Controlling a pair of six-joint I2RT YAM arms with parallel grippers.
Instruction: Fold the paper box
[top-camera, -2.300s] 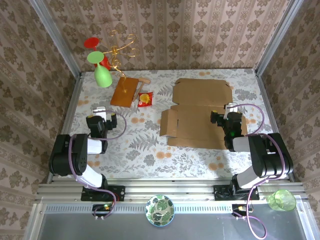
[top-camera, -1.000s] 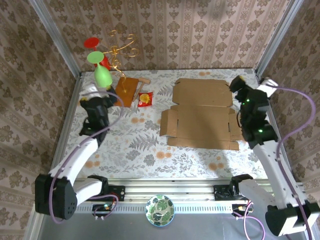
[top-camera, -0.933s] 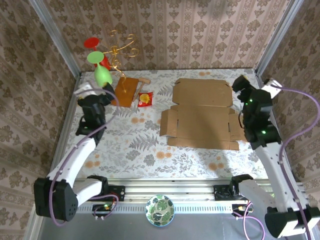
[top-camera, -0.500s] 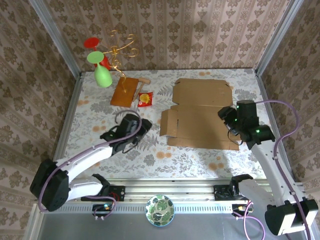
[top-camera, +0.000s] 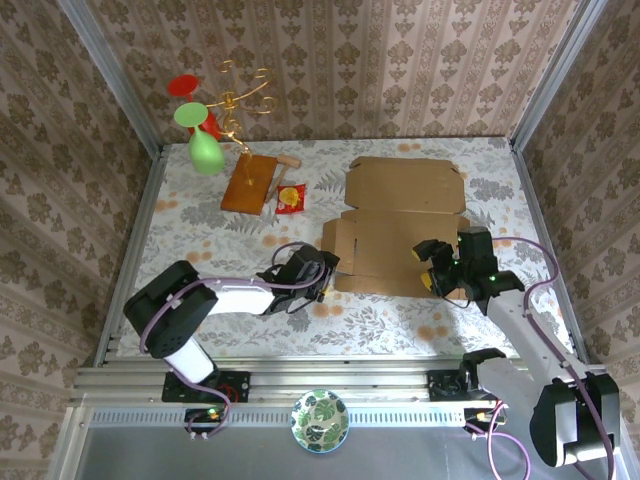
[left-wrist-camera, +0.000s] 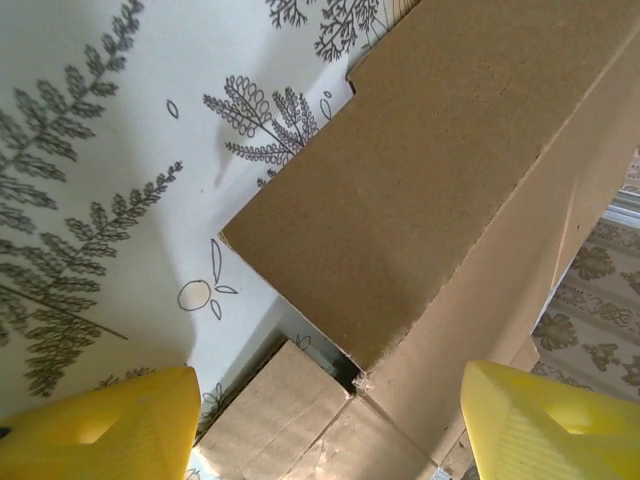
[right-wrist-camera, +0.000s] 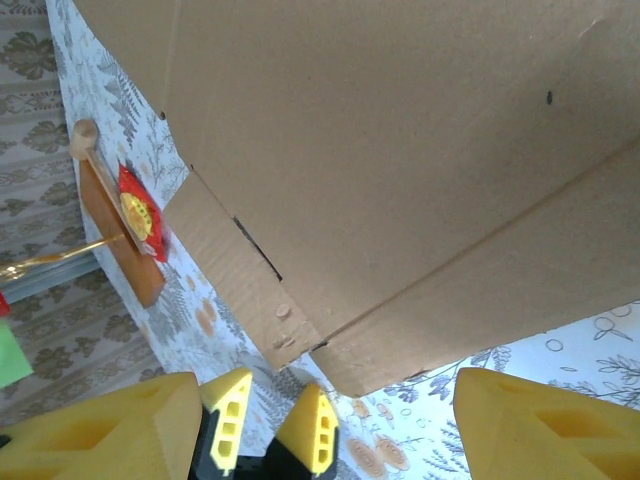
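The paper box (top-camera: 400, 230) lies partly unfolded on the right half of the table, brown, with creased panels and side flaps. My left gripper (top-camera: 322, 272) is low at the box's near left corner and stands open. Its yellow fingers (left-wrist-camera: 100, 420) spread wide on either side of the left flap (left-wrist-camera: 400, 190), without touching it. My right gripper (top-camera: 436, 270) hovers open over the box's near right part. In the right wrist view the paper box (right-wrist-camera: 420, 150) fills the top, and the right gripper (right-wrist-camera: 320, 425) has nothing between its fingers.
A wooden board (top-camera: 248, 183) and a red packet (top-camera: 291, 198) lie at the back left, beside a gold stand (top-camera: 240, 100) holding a green glass (top-camera: 205, 152). A patterned bowl (top-camera: 319, 420) and a green cup (top-camera: 562, 400) sit on the near rail.
Both arms have swung in from the table's sides to the box's near edge. The left gripper moved right to the left flap, and the right gripper moved down and left.
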